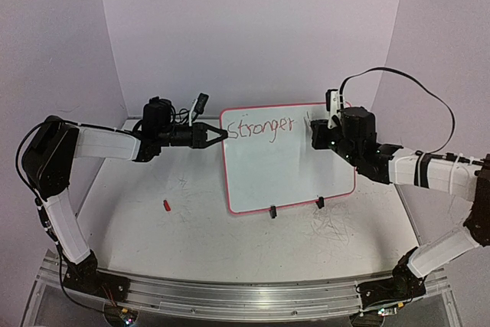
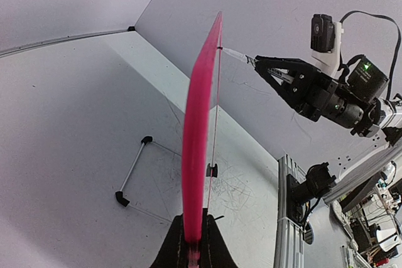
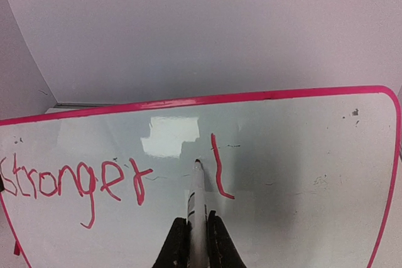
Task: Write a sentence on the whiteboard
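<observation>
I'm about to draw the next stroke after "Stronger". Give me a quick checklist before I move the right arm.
1. Board hold: left tool clamped on the whiteboard edge: ok.
2. Pen hold: right tool shut on the marker, tip toward the board: ok.
3. First word complete and legible: ok.
4. Second word: only one stroke drawn: not ok.
5. Tip pressed on the surface: cannot tell.
6. Bare space below for a second line: ok.
</observation>
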You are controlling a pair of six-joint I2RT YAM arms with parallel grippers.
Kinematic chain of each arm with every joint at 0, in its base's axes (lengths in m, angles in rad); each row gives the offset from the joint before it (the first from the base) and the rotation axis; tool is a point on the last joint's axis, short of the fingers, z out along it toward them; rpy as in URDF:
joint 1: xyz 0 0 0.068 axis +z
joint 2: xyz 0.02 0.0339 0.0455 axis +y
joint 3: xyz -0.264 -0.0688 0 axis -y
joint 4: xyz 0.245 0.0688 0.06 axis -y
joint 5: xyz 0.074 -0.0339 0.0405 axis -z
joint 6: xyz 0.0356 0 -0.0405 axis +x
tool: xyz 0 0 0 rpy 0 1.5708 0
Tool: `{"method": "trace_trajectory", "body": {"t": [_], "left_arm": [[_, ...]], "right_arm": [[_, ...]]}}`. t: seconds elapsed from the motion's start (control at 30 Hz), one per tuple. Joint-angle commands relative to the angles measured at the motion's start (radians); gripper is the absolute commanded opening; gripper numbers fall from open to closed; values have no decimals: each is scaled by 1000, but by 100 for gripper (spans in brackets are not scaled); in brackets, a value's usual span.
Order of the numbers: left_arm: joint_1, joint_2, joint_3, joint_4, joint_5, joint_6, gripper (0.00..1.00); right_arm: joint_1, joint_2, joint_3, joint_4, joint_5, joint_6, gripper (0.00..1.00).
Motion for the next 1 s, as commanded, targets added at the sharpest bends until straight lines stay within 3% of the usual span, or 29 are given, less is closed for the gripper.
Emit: {"method": "trace_trajectory", "body": {"t": [0.0,0.53,0.97], "left_arm": [[-22,-11,3,-17,2,26,0],[-22,-7,6,-17,6,24,0],[-22,-11,6,-17,7,24,0]], "right_arm": [[-2,18,31,29,25,2,0],[-3,-8,20,-18,160,27,0],[-62,-43,12,49,-5,-1,0]]}}
